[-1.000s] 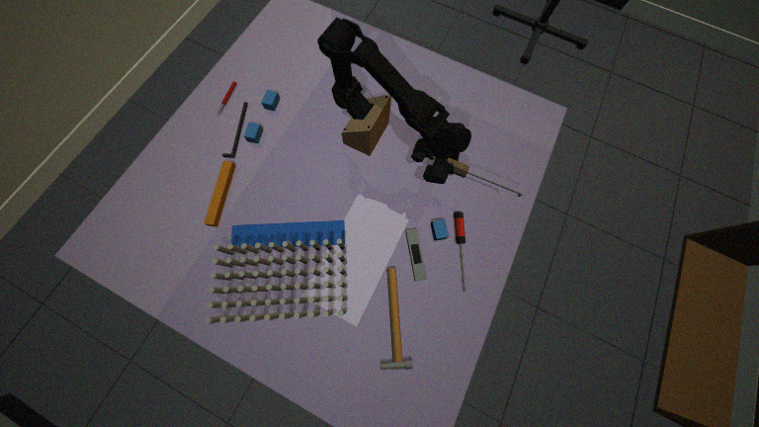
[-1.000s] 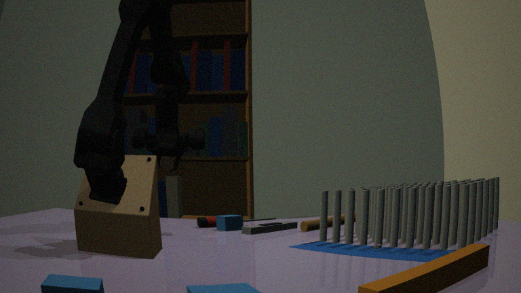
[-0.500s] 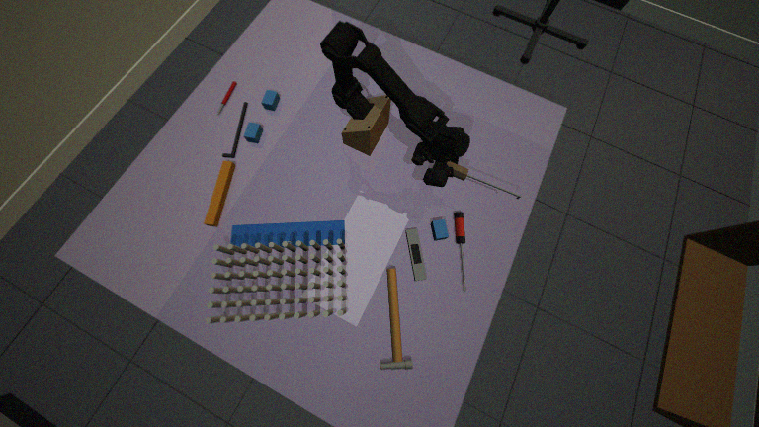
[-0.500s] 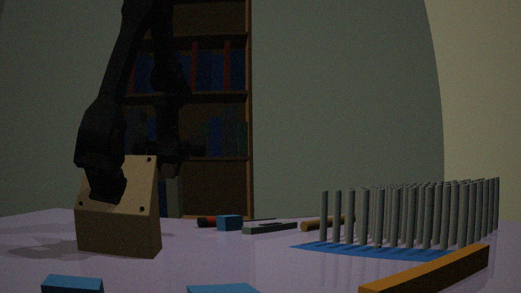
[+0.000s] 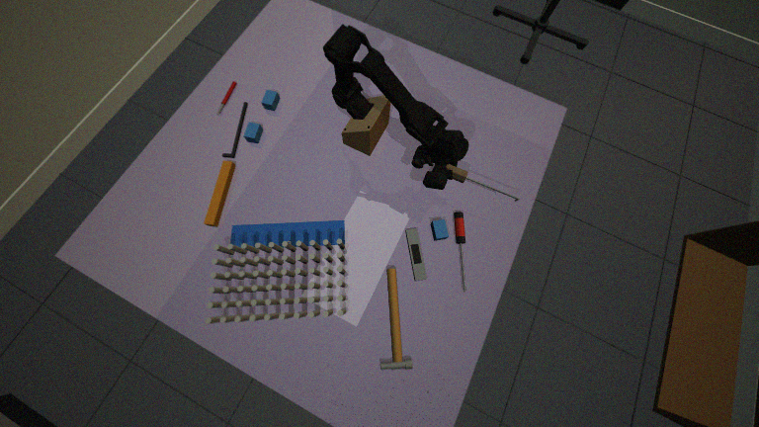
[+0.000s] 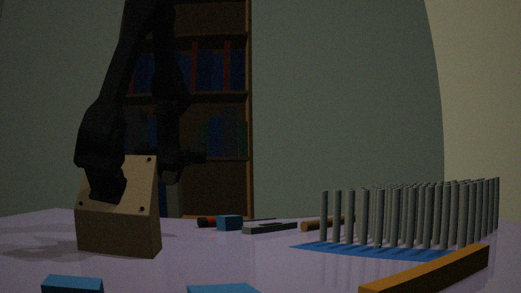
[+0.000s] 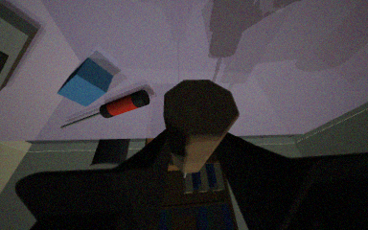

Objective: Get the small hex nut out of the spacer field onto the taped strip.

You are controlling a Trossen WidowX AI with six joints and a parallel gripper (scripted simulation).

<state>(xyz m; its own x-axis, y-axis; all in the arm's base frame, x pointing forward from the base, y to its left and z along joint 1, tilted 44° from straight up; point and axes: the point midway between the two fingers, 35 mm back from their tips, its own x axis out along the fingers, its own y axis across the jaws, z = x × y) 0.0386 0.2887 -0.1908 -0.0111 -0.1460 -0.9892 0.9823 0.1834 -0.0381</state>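
Note:
My gripper (image 5: 448, 171) (image 7: 191, 132) is shut on the tan wooden handle of a hook tool (image 5: 459, 173) (image 7: 200, 111). Its thin wire (image 5: 495, 188) points away to the right, low over the mat. The gripper is right of the wooden wedge block (image 5: 366, 126) (image 6: 114, 213) and well away from the field of standing spacers (image 5: 280, 282) (image 6: 414, 209). The blue taped strip (image 5: 285, 230) (image 6: 368, 251) lies along the near edge of the spacers. The hex nut is hidden among the spacers.
A red-handled screwdriver (image 5: 459, 227) (image 7: 122, 105), a blue cube (image 5: 440, 228) (image 7: 88, 81) and a grey bar (image 5: 415, 253) lie below the gripper. A hammer (image 5: 394, 315) and a bright patch of light lie right of the field. An orange bar (image 5: 219, 193) (image 6: 426, 270), a black hex key (image 5: 237, 128) and two blue cubes lie to the left.

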